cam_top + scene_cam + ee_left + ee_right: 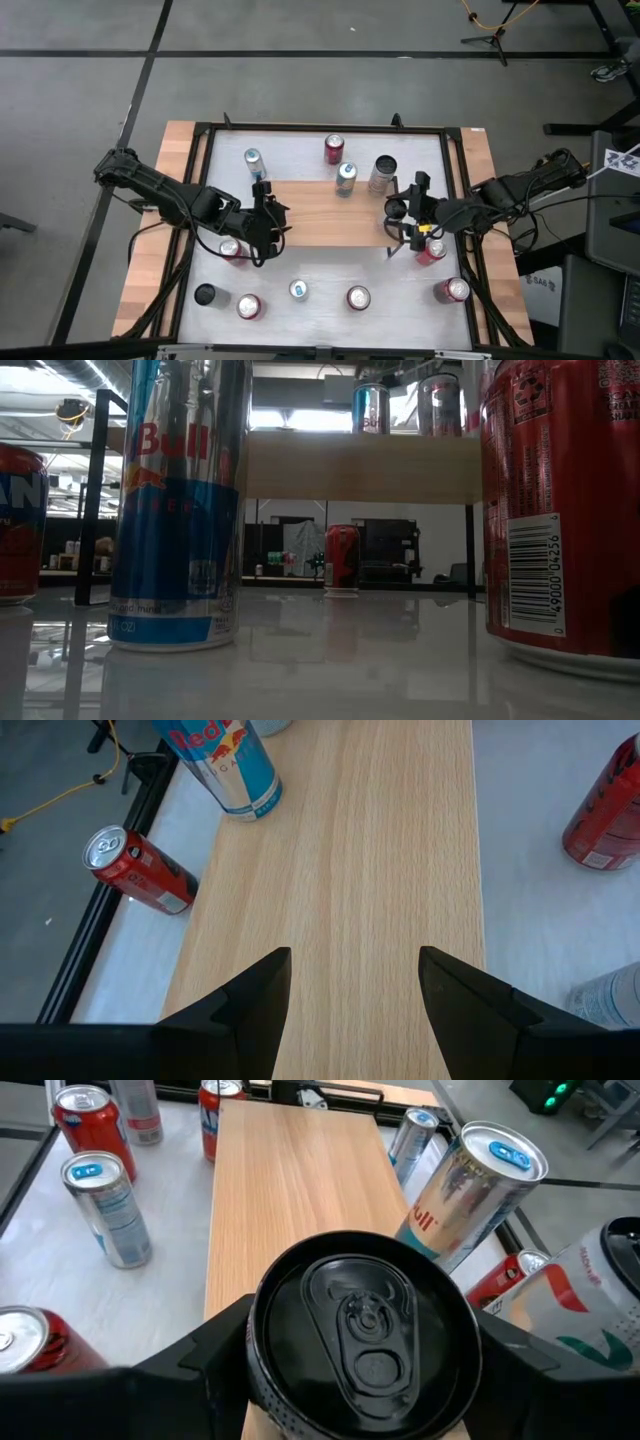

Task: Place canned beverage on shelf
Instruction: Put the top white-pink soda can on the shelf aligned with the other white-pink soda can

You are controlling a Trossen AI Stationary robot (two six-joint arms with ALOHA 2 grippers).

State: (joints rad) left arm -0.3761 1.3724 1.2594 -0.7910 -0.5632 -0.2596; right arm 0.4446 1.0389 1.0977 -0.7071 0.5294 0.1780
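The shelf (330,215), a light wooden board on black legs, stands mid-table; it also shows in the low view (360,465). Two cans stand on its far edge: a blue-silver one (346,178) and a grey-white one (382,172). My right gripper (402,215) is over the shelf's right end, shut on a black can (365,1335). My left gripper (355,990) hovers open over the shelf's left end (268,215) with nothing between its fingers. My right gripper pinches the black can's upper side wall (262,1365), just below the top rim, between its two fingers. The fingers come slanting down from the table's right side. The can stands upright, top up, over the shelf board; whether its bottom rests on the board is hidden.
Several cans stand on the white tabletop around the shelf: red ones (334,148) (232,248) (432,250) (452,290), a black one (205,294), a silver one (298,290). A black frame (200,180) rims the table. The shelf's middle is bare.
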